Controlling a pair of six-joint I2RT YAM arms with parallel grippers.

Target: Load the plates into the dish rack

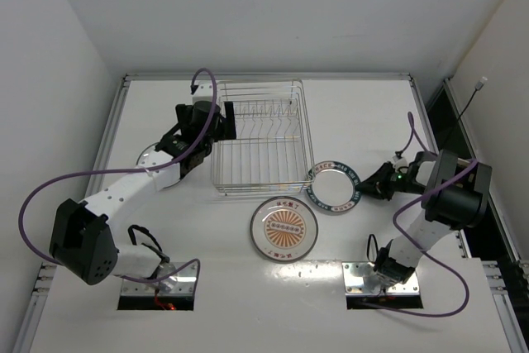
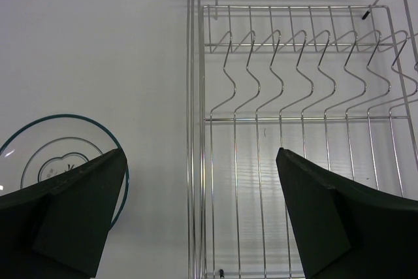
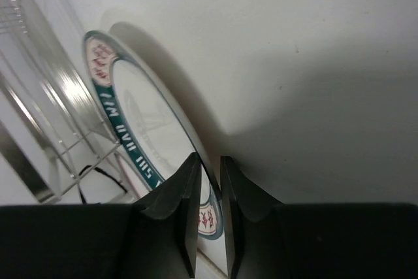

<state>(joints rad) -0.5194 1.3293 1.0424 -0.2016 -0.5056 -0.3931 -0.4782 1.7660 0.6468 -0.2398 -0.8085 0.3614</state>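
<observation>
Toward table's right edge, beside dish rack (image 1: 258,131): our right gripper (image 3: 209,164) pinches teal-rimmed plate (image 1: 333,186) by rim. We lift slowly, tip upright, aim between tines. Left gripper (image 2: 200,151) wide open, empty, over rack's left rim.

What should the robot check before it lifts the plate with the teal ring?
1. Right end effector shut on the edge of the teal-rimmed plate: ok.
2. Dish rack slots free: ok.
3. Left end effector open, holding nothing: ok.
4. Left end effector away from the dish rack: not ok, it hangs over the rack's left edge.
5. Orange plate apart from the teal-rimmed plate: ok.
</observation>
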